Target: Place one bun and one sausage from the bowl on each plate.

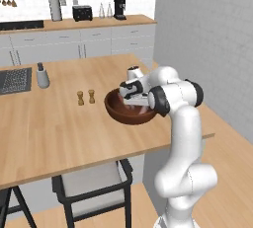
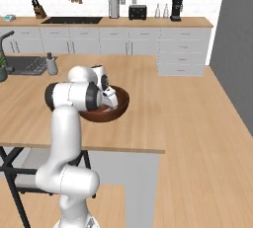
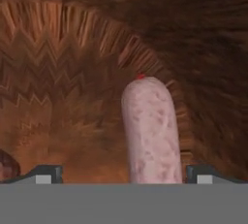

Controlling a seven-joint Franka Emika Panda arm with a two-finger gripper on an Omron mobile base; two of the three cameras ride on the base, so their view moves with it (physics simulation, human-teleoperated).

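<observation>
The bowl (image 1: 129, 109) sits on the counter (image 1: 59, 128) near its right edge, with two shakers (image 1: 85, 97) to its left. A sausage (image 3: 152, 131) lies in the bowl, between the spread fingertips (image 3: 46, 173).

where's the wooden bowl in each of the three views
Left base view: the wooden bowl sits right of centre, near the island counter's right end, partly behind the arm.
Right base view: the bowl is left of centre, just right of the arm's elbow.
Hand view: its grained inside forms the backdrop behind a pale sausage.
Shared landmark: the black coffee machine on the back counter.
</observation>
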